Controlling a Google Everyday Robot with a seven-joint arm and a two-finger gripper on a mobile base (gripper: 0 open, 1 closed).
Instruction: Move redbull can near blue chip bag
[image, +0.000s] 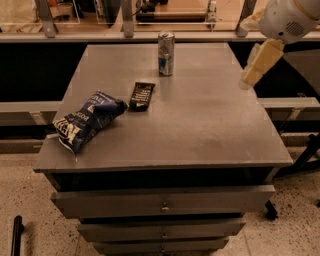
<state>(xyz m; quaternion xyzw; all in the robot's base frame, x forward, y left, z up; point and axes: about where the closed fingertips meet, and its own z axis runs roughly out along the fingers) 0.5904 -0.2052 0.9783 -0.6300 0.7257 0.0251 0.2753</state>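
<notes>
The redbull can stands upright near the far edge of the grey table, at its middle. The blue chip bag lies wrinkled near the table's front left corner. My gripper hangs from the white arm over the table's right edge, well to the right of the can and level with it. It holds nothing that I can see. The can and the bag are far apart.
A flat dark snack wrapper lies between the can and the bag. The table is a cabinet with drawers at the front. A counter with rails runs behind the table. A dark stand leg is at the right.
</notes>
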